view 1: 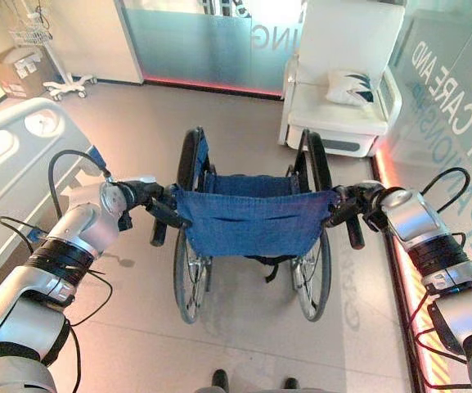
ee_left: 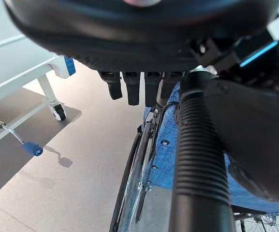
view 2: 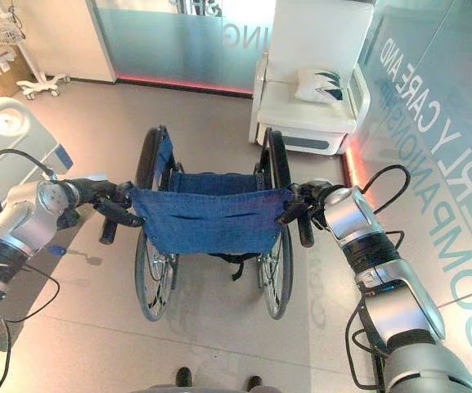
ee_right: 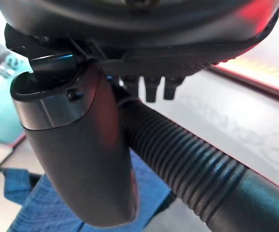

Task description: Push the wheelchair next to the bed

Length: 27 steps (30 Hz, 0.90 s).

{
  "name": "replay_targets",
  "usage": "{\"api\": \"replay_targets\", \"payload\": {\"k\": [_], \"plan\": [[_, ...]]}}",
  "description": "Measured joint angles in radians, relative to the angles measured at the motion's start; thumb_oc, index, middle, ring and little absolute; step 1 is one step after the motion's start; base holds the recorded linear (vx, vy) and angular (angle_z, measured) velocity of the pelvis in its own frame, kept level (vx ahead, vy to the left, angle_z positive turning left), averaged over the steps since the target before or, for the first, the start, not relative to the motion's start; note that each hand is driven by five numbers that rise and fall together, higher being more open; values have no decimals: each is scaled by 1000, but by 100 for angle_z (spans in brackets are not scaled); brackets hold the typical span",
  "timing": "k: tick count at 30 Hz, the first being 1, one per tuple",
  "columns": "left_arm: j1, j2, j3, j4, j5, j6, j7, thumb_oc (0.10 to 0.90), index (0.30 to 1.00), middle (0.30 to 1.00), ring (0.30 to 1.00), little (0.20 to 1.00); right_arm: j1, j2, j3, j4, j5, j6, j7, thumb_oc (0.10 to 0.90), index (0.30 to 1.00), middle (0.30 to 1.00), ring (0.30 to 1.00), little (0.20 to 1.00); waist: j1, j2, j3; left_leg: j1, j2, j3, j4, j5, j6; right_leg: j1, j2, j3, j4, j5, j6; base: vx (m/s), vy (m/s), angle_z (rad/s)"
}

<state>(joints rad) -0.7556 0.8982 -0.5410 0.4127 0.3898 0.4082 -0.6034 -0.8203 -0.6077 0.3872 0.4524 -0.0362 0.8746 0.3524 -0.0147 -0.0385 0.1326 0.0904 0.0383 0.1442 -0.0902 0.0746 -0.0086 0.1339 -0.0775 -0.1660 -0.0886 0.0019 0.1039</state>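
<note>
The wheelchair (view 1: pixel 252 217) with a blue cloth back stands in the middle of the floor, facing away from me. My left hand (view 1: pixel 141 195) is open around its left push handle (ee_left: pixel 197 159), the ribbed black grip running between the thumb and fingers (ee_left: pixel 129 89). My right hand (view 1: pixel 358 201) is open around the right push handle (ee_right: pixel 178 154), with the thumb (ee_right: pixel 81 145) lying over the grip. The white bed (view 1: pixel 6 155) with its side rail runs along the left, a short way from the wheelchair's left wheel.
A white armchair (view 1: pixel 342 115) with a cushion stands ahead on the right. A glass wall (view 1: pixel 456 123) runs along the right side. A cardboard box (view 1: pixel 11 70) and a wheeled stand (view 1: pixel 68 82) sit at the far left. The bed's crank (ee_left: pixel 32 148) sticks out low.
</note>
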Motion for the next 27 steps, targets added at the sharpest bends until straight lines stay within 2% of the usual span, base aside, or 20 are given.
{"api": "replay_targets", "payload": {"k": [6, 10, 11, 13, 14, 15, 16, 23, 27], "plan": [[1, -40, -2, 50, 2, 16, -2, 800, 900, 900, 900, 900, -14, 2, 20, 40, -13, 17, 62, 800, 900, 900, 900, 900, 2, 10, -22, 0, 0, 0, 0, 0, 0, 0, 0, 0, 0, 0, 0, 0, 0, 0], [1, -77, -3, 102, 10, 22, 6, 800, 900, 900, 900, 900, -21, 32, 26, 84, -43, 22, 74, 800, 900, 900, 900, 900, 1, 14, -45, 1, 0, 0, 0, 0, 0, 1, 0, 0, 0, 0, 0, 0, 0, 0], [1, -86, -3, 110, 15, 24, 8, 800, 900, 900, 900, 900, -22, 34, 27, 88, -45, 22, 74, 546, 519, 519, 519, 519, 2, 14, -46, 1, 0, 0, 0, 0, 0, 1, 0, 0, 0, 0, 0, 0, 0, 0], [1, -103, -1, 119, 48, 27, 8, 800, 900, 900, 900, 900, -22, 38, 31, 97, -45, 22, 72, 400, 300, 300, 300, 300, 2, 14, -50, 5, 0, -1, 0, 0, 0, 2, 0, 0, 0, 0, 0, 0, 0, 0], [1, -104, -2, 121, 49, 29, 7, 673, 709, 709, 709, 709, -22, 39, 33, 99, -45, 22, 68, 400, 300, 300, 300, 300, 2, 15, -51, 5, 0, -1, 0, 0, 0, 2, 0, 0, 0, 0, 0, 0, 0, 0], [1, -106, -2, 123, 49, 32, 6, 430, 345, 345, 345, 345, -22, 43, 35, 95, -45, 19, 61, 400, 300, 300, 300, 300, 1, 16, -51, 5, 0, 0, 0, 0, 0, 1, 0, 0, 0, 0, 0, 0, 0, 0], [1, -116, -1, 130, 49, 38, 7, 400, 300, 300, 300, 300, -24, 54, 55, 93, -78, 19, 52, 400, 300, 300, 300, 300, 2, 18, -54, 5, 0, 0, 0, 0, 0, 1, 0, 1, 0, 1, 1, 0, 0, 0], [2, -189, 13, 173, 54, 68, 61, 400, 300, 300, 300, 300, -19, 69, 63, 96, -114, 24, 20, 400, 300, 300, 300, 300, 8, 30, -67, 2, -2, 0, 0, 0, 0, -1, -2, 0, 0, 2, 2, 8, -6, 1], [-3, -219, 7, 189, 124, 65, 91, 400, 300, 300, 300, 300, -19, 72, 66, 93, -133, 22, 26, 400, 300, 300, 300, 300, 8, 35, -67, 2, -2, 0, 0, 0, 0, -1, -2, -1, 0, 2, 2, 8, -6, 0]]}}
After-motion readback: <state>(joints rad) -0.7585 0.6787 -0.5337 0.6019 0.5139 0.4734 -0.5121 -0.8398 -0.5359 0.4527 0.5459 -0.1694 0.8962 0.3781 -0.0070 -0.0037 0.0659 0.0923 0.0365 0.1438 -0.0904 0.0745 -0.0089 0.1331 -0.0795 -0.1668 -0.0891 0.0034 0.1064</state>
